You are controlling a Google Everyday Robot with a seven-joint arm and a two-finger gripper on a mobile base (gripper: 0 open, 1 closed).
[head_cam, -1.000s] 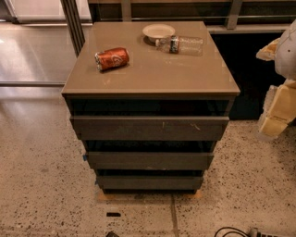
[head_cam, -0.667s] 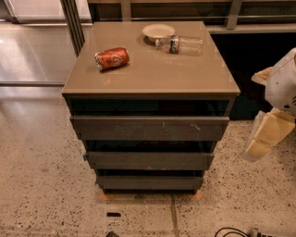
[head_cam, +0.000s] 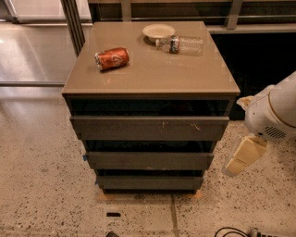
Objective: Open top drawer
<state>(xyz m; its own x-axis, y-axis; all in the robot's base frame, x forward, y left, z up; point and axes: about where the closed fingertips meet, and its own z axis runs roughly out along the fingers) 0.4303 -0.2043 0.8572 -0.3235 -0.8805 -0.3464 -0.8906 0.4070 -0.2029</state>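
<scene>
- Jaws: they stand fully open. The gripper hangs at about 4 o'clock in the view, a pale piece below the white arm, over the floor and apart from the cabinet.
- The cabinet top is a smooth tan slab with a soft sheen.
- On it, a red can lies on its side at 10 o'clock. A pale plate sits at 12 o'clock, and a clear bottle lies just beside it at 1 o'clock.
- The floor is speckled stone (glossier toward 10 o'clock), and a dark cable curls at 5 o'clock.
- Metal rails cross the room at 12 o'clock.
- The top drawer sits directly under the slab, with a dark gap above it.
- Its flat front faces 6 o'clock, toward the camera, and its long axis runs from 9 to 3 o'clock.
- Small pale scratches mark the front right of centre.
- Two lower drawer fronts stack beneath it, toward 6 o'clock.
</scene>
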